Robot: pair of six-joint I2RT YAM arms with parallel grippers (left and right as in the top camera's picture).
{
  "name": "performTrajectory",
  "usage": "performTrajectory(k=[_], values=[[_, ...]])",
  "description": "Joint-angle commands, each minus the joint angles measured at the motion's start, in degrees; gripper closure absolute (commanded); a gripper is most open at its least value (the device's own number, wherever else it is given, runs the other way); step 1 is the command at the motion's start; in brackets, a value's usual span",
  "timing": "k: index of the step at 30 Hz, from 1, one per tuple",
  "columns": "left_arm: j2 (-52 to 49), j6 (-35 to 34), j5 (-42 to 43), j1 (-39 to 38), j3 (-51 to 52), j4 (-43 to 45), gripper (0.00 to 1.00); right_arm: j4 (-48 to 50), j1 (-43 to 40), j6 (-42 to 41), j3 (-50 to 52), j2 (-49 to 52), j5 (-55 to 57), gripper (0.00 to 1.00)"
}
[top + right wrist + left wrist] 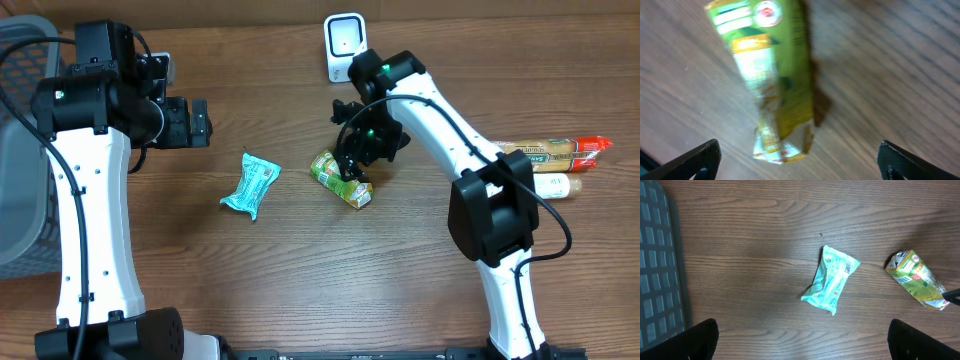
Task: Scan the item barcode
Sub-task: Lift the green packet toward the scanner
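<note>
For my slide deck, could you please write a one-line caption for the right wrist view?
Right gripper, jaws open, above a crinkled green-and-yellow foil snack packet lying on the brown wooden table.

The desk (300,290) is brown wood with a darker grain. The packet (341,180) is yellow-green with a round red and white mark. Left of the packet, the wrapper (250,185) is mint green with white print. Behind it the scanner (344,45) is white. To its right lie a tan pack (545,150) with a red end and a cream tube (556,186). Far to its left the basket (20,230) is grey mesh.
</note>
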State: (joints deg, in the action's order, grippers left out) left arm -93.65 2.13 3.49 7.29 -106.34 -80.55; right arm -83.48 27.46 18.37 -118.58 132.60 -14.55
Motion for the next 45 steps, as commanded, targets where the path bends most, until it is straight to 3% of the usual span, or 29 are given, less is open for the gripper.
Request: performTrajectory(k=[1, 5, 7, 10, 15, 16, 17, 18, 22, 29, 33, 45], values=[[-0.09, 1.29, 0.59, 0.28, 0.11, 0.02, 0.0, -1.01, 3.23, 2.97, 0.04, -0.98, 1.03, 0.0], [-0.09, 1.29, 0.59, 0.28, 0.11, 0.02, 0.0, 2.6, 4.98, 3.37, 4.42, -0.94, 5.44, 0.01], [-0.09, 1.29, 0.57, 0.28, 0.11, 0.02, 0.0, 6.03, 5.22, 3.34, 8.46, -0.87, 7.52, 0.08], [-0.09, 1.29, 0.59, 0.26, 0.11, 0.02, 0.0, 7.41, 5.07, 3.34, 11.67, -0.87, 7.69, 0.27], [-0.09, 1.29, 0.59, 0.2, 0.11, 0.02, 0.0, 8.02, 3.65, 3.23, 14.49, -0.83, 7.63, 0.38], [-0.09, 1.31, 0.59, 0.2, 0.11, 0.02, 0.0, 8.15, 3.32, 2.8, 14.56, -0.83, 7.41, 0.43], [-0.09, 1.31, 0.59, 0.2, 0.11, 0.02, 0.0, 8.44, 2.95, 2.67, 14.6, -0.85, 6.47, 0.59], [-0.09, 1.31, 0.59, 0.2, 0.11, 0.02, 0.0, 8.44, 2.82, 2.67, 14.6, -0.85, 5.7, 0.67], [-0.09, 1.31, 0.59, 0.2, 0.11, 0.04, 0.0, 8.13, 2.67, 2.64, 14.6, -0.92, 2.93, 0.88], [-0.09, 1.29, 0.59, 0.2, 0.11, 0.02, 0.01, 5.68, 2.62, 2.64, 11.74, -1.97, -4.28, 0.96], [-0.09, 1.29, 0.59, 0.2, 0.11, 0.02, 0.0, 4.5, 2.12, 2.64, 7.23, -2.8, -9.6, 0.96], [-0.09, 1.31, 0.57, 0.2, 0.11, 0.02, 0.01, 0.09, -6.23, 2.67, -6.08, -5.53, -38.16, 0.96]])
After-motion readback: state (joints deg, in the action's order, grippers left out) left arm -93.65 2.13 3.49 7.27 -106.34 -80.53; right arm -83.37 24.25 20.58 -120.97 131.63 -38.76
